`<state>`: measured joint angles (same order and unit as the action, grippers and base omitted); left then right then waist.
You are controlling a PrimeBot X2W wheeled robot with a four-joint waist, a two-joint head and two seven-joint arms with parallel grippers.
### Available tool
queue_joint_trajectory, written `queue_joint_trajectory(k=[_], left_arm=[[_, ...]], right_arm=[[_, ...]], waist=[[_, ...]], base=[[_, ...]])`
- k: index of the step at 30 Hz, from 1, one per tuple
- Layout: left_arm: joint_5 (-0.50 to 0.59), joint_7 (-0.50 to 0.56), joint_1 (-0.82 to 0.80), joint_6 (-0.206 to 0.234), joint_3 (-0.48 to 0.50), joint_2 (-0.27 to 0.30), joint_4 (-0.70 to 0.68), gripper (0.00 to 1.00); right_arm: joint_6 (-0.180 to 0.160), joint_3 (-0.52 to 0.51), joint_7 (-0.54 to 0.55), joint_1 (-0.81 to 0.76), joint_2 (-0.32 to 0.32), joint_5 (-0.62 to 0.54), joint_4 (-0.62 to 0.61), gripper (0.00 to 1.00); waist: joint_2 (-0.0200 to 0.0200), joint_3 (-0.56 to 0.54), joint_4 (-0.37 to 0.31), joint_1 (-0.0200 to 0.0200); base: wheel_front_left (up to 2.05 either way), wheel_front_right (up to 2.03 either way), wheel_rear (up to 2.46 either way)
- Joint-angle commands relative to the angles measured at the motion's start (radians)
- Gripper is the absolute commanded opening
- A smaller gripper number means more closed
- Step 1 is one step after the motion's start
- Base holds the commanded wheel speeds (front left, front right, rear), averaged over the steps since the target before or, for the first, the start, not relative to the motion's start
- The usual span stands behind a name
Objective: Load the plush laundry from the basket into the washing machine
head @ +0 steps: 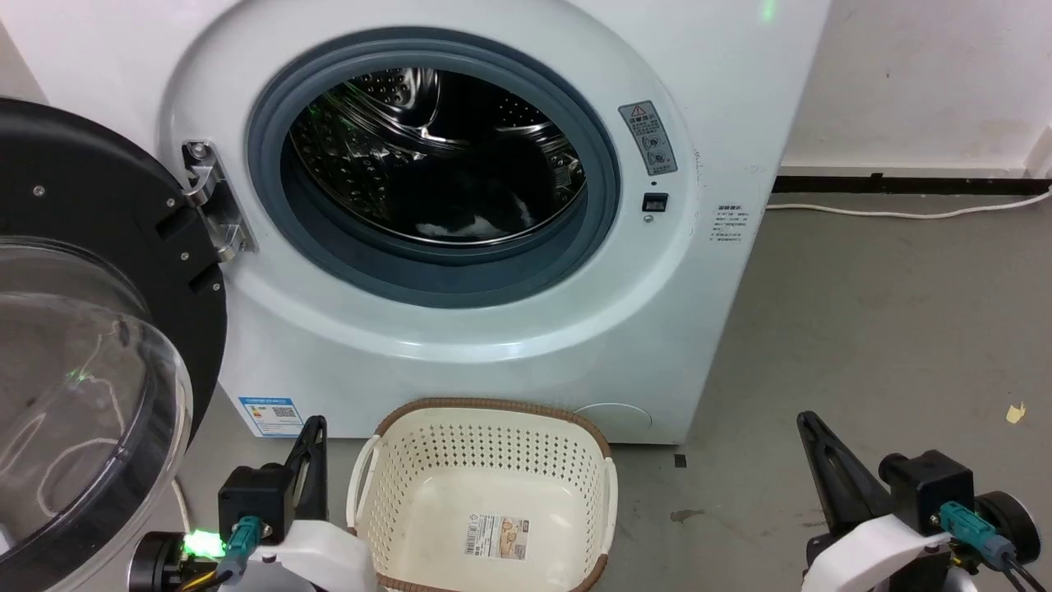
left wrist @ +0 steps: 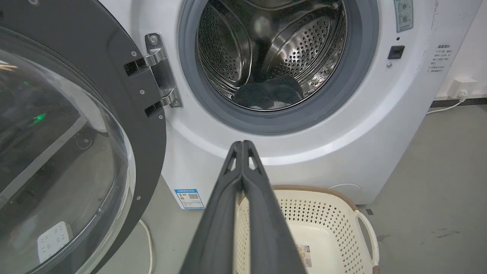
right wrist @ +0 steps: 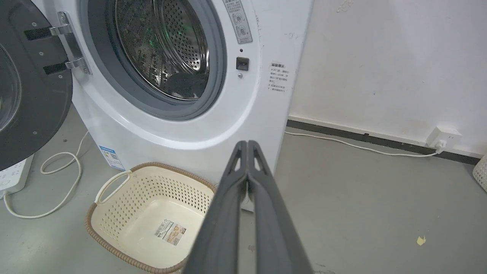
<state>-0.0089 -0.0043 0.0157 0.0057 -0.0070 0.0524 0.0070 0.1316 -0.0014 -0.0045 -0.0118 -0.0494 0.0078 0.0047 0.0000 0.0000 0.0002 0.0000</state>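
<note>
The plush laundry lies at the bottom of the washing machine drum, black with white patches; the plush laundry is also dark in the left wrist view. On the floor in front stands the cream basket with nothing in it but its sticker label. My left gripper is shut and empty, just left of the basket. My right gripper is shut and empty, well to the basket's right. Both fingertip pairs are pressed together.
The washer's black-rimmed door with its clear dome hangs wide open at the left. A white cable and a power strip lie on the floor left of the washer. Another cable runs along the wall at the right.
</note>
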Motion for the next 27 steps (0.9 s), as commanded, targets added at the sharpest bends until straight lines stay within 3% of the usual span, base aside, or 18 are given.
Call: queue_joint_trajectory(k=[1, 27], left_arm=[[0.009, 0.004, -0.016, -0.006, 0.007, -0.002, -0.007, 0.00], [0.009, 0.004, -0.016, -0.006, 0.007, -0.002, -0.007, 0.00]], right_arm=[[-0.001, 0.001, 0.005, 0.012, -0.001, -0.008, -0.005, 0.00], [-0.001, 0.001, 0.005, 0.012, -0.001, -0.008, -0.005, 0.00]], waist=[[0.0000, 0.000, 0.000, 0.0000], [0.0000, 0.000, 0.000, 0.0000]], base=[[0.00, 0.00, 0.00], [0.00, 0.00, 0.00]])
